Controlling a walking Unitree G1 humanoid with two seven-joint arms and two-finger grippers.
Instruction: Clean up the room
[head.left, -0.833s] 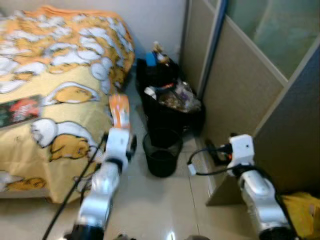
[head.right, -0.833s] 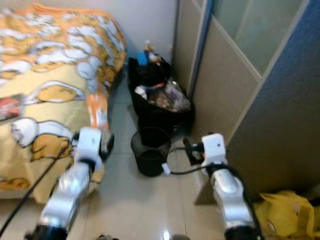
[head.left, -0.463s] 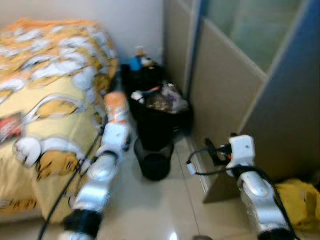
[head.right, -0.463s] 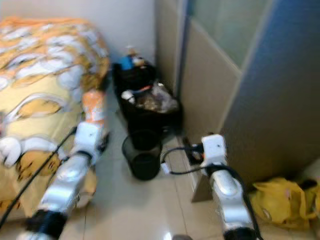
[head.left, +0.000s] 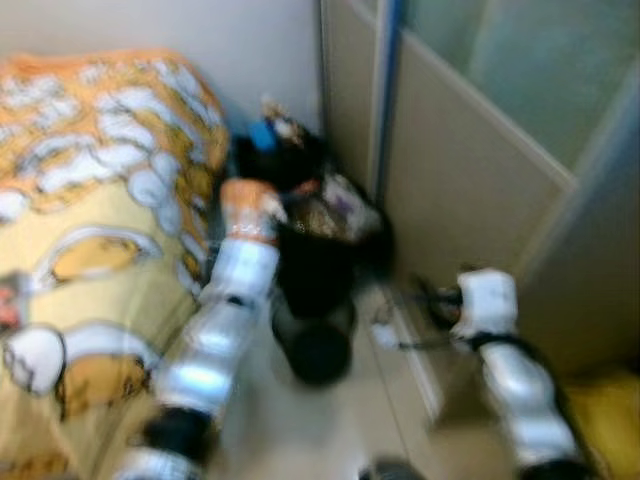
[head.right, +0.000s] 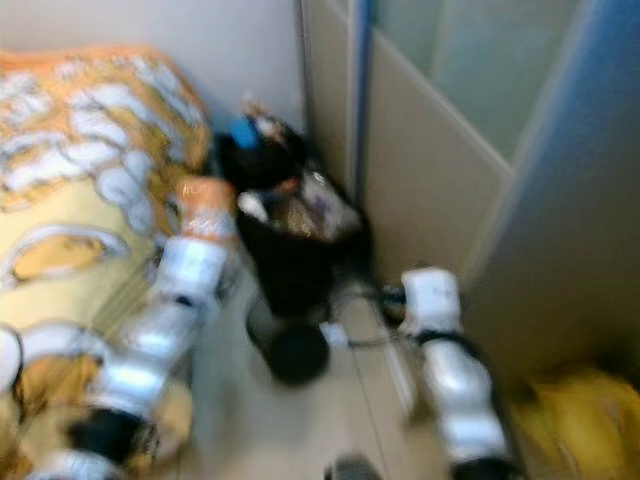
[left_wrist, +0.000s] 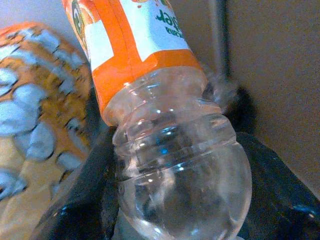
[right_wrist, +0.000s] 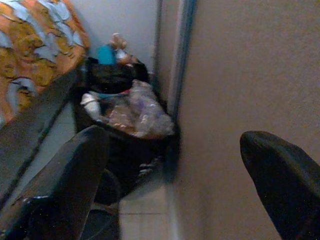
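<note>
Looking down through a blurred head view, we see at far left a bed (head.left: 80, 200) under a yellow and orange cartoon-print cover, running along the pale wall. Just right of it our left arm reaches forward, and our left gripper (left_wrist: 165, 165) is clamped around a clear plastic bottle with an orange label (left_wrist: 150, 60); in the left wrist view the ribbed clear body sits between the two black fingers (left_wrist: 85, 190) with the orange-labelled end pointing away from the wrist. In the head view the bottle (head.left: 250, 197) is held up in the air beside the bed's edge, right next to the near rim of a black trash bin stuffed with bags and wrappers (head.left: 325, 215). Behind that bin, against the wall, stands another black bag or bin with something blue on top (head.left: 268, 140). On the tiled floor in front of the full bin sits a small black mesh wastebasket (head.left: 315, 345), below and slightly right of the held bottle. Farther right, our right arm is bent low near the beige partition wall (head.left: 450, 190), with a cable trailing from its white wrist; our right gripper (right_wrist: 175, 165) is spread wide with nothing between its fingers, facing the full bin and the partition. At the far right corner of the floor lies something yellow (head.left: 605, 415), too blurred to name.
</note>
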